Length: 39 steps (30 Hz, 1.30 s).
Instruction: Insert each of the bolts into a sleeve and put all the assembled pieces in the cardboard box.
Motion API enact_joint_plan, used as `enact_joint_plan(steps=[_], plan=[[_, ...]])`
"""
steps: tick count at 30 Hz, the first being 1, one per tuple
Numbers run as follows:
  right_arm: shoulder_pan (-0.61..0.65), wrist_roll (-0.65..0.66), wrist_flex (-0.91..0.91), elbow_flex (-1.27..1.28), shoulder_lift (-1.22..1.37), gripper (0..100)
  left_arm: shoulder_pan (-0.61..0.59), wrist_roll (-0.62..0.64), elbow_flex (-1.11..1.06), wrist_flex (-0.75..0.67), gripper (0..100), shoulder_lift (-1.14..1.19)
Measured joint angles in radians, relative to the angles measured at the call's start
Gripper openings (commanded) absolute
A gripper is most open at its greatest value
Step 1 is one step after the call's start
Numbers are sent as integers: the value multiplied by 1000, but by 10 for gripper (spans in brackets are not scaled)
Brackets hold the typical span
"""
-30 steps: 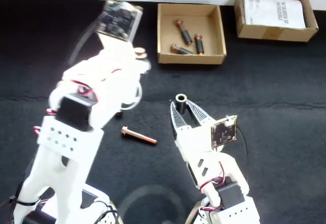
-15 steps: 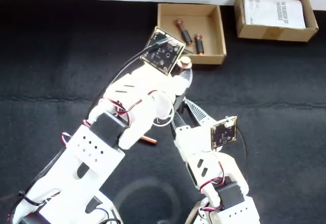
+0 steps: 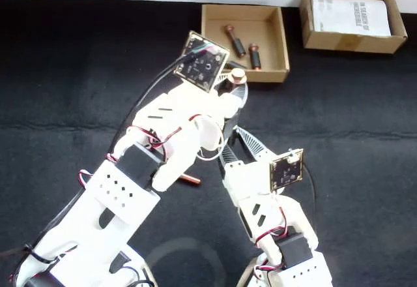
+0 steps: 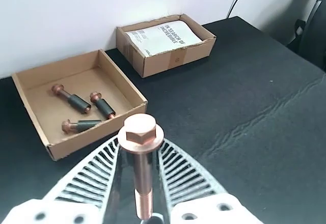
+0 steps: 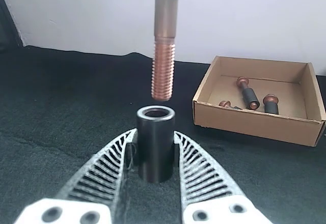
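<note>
My left gripper [image 4: 140,143] is shut on a copper bolt [image 4: 141,158], held upright with its hex head [image 3: 237,75] on top. In the right wrist view the bolt's threaded end [image 5: 163,74] hangs just above the mouth of a black sleeve [image 5: 155,142], a small gap between them. The sleeve stands upright with my right gripper [image 5: 155,138] shut on it. In the high view the left arm [image 3: 163,143] lies across the right gripper [image 3: 236,137] and hides the sleeve. The cardboard box [image 3: 244,75] at the back holds three assembled pieces [image 3: 236,42].
Another copper bolt [image 3: 191,179] lies on the black cloth, half under the left arm. A second cardboard box [image 3: 352,39] with a printed sheet stands at the back right. The cloth to the far left and right is open.
The left arm has swung right with the bolt, from a little left of the sleeve to directly over it. The right arm has kept still.
</note>
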<state>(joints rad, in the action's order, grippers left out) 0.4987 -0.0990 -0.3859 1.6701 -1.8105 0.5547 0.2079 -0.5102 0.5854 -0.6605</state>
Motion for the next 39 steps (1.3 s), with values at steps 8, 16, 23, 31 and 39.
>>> enact_joint_plan(steps=[8,16,23,31,39], plan=[[0,0,0,0,0,8,0,26,0,0,9,0],[-37,0,0,0,0,8,-2,26,0,43,9,-6],[-63,0,0,0,0,8,44,55,-92,46,9,-89],[-63,-5,0,0,0,8,52,100,-114,-17,9,-101],[-57,-6,0,0,0,8,46,66,-55,-51,9,-100]])
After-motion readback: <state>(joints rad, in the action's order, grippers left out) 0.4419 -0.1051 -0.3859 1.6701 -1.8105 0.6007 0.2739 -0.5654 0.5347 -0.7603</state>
